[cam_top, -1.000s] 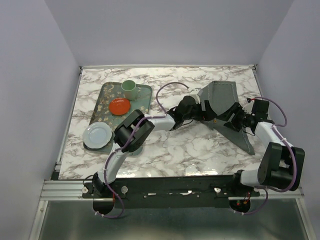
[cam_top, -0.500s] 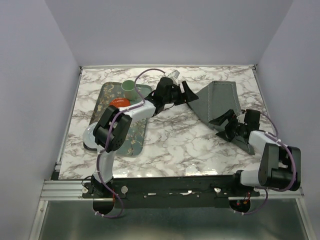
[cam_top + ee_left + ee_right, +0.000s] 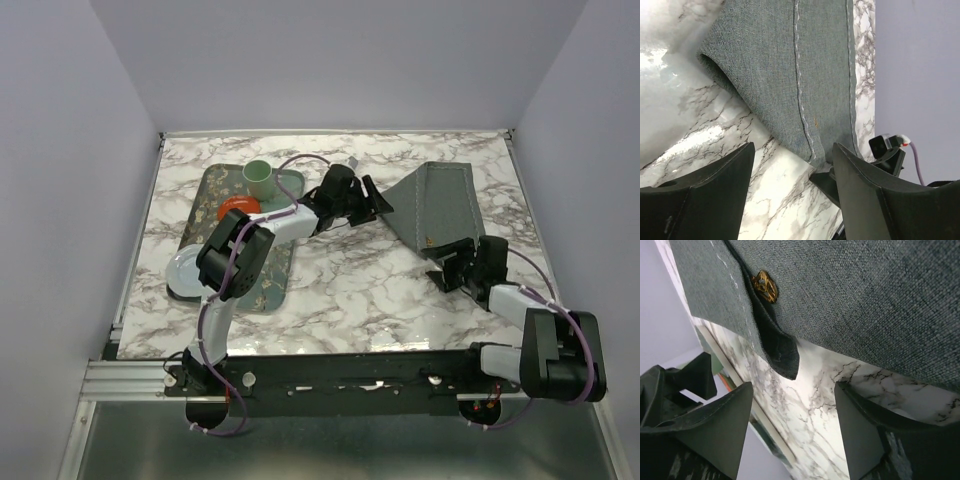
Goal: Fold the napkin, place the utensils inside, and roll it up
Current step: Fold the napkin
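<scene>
Barely visible, gold emblem on folded napkin (image 3: pixel 865 290)

The napkin (image 3: pixel 440 205) ahead of the left claw (image 3: pixel 377 199) is plain dark grey weave, with pale stitch lines along its hems. Close before the right claw (image 3: pixel 452 263), a gold emblem glints from a grey fold. Both claws are black. The table (image 3: pixel 340 290) under them is white marble with grey veins. Behind the left claw are a green floral tray (image 3: pixel 212 190), a pale green cup (image 3: pixel 259 177), 1 red plate (image 3: pixel 237 206) and 1 white plate (image 3: pixel 185 272).
</scene>
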Controlling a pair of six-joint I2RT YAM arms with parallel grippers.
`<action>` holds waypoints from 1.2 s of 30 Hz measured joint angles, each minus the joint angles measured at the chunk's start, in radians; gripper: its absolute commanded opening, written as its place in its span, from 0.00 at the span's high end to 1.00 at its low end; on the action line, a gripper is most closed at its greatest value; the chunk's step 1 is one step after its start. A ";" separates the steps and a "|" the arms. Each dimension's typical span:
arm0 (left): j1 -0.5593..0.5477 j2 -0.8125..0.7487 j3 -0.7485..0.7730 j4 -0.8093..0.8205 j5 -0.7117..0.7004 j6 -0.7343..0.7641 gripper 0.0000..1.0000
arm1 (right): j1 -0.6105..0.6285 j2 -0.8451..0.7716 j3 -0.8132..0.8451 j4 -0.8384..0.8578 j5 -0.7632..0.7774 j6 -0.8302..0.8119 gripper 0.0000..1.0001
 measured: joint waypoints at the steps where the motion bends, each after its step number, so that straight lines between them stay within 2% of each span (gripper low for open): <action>1: 0.000 0.000 0.001 0.000 -0.003 -0.004 0.28 | 0.008 0.007 0.000 0.006 0.014 0.021 0.36; 9: 0.000 0.002 0.025 -0.035 -0.033 -0.025 0.31 | 0.070 0.098 0.021 0.082 0.080 0.166 0.36; 11: 0.000 0.013 0.051 -0.055 -0.042 -0.029 0.38 | 0.079 0.111 0.021 0.101 0.092 0.191 0.37; 12: 0.000 0.022 0.066 -0.063 -0.048 -0.030 0.39 | 0.082 0.121 0.021 0.119 0.099 0.208 0.40; 13: 0.000 0.031 0.079 -0.070 -0.052 -0.029 0.40 | 0.083 0.130 0.022 0.132 0.103 0.218 0.49; 17: 0.001 0.076 0.130 -0.097 -0.062 -0.031 0.45 | 0.084 0.175 0.027 0.167 0.119 0.248 0.56; 28: 0.032 0.146 0.198 -0.173 -0.066 -0.020 0.41 | 0.084 0.187 0.031 0.175 0.146 0.245 0.95; 31: 0.045 0.164 0.235 -0.188 -0.065 -0.011 0.44 | 0.084 0.187 0.042 0.166 0.145 0.238 0.99; 36: 0.059 0.187 0.265 -0.193 -0.065 -0.004 0.50 | 0.084 0.171 0.106 0.116 0.146 0.189 0.99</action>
